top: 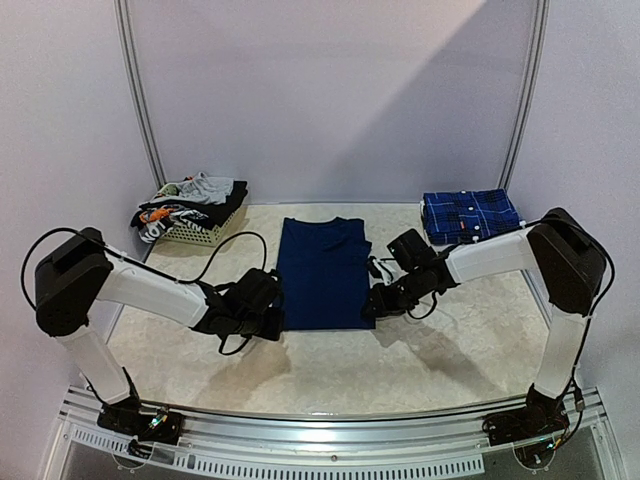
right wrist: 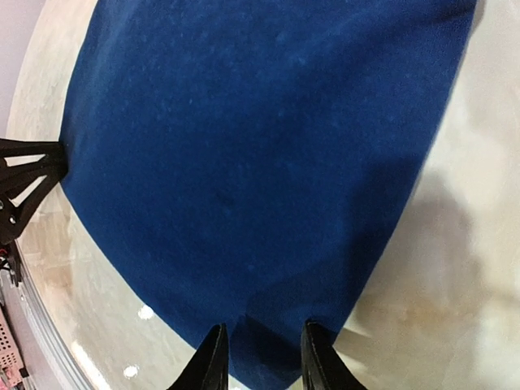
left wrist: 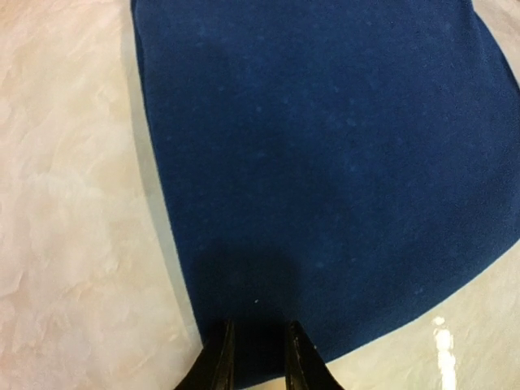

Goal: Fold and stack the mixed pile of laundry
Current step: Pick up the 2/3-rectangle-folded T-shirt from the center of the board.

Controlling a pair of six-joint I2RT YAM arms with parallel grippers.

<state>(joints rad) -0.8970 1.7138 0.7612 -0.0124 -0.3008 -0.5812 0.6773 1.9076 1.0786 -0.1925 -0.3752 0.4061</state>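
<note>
A navy T-shirt (top: 322, 270) lies flat in a narrow rectangle in the middle of the table; no print shows. My left gripper (top: 272, 318) is at its near left corner. In the left wrist view the gripper (left wrist: 258, 357) is partly open, with the shirt (left wrist: 325, 162) hem between the fingers. My right gripper (top: 372, 305) is at the near right corner. In the right wrist view it (right wrist: 262, 357) is partly open astride the shirt (right wrist: 260, 146), which creases by one finger. A folded blue-and-black plaid shirt (top: 470, 215) lies at the back right.
A white slatted basket (top: 195, 234) at the back left holds grey, black and orange-white garments (top: 190, 200). The marble-pattern table (top: 450, 340) ends at a metal rail along the near edge. The left arm's hardware (right wrist: 24, 187) shows at the left edge of the right wrist view.
</note>
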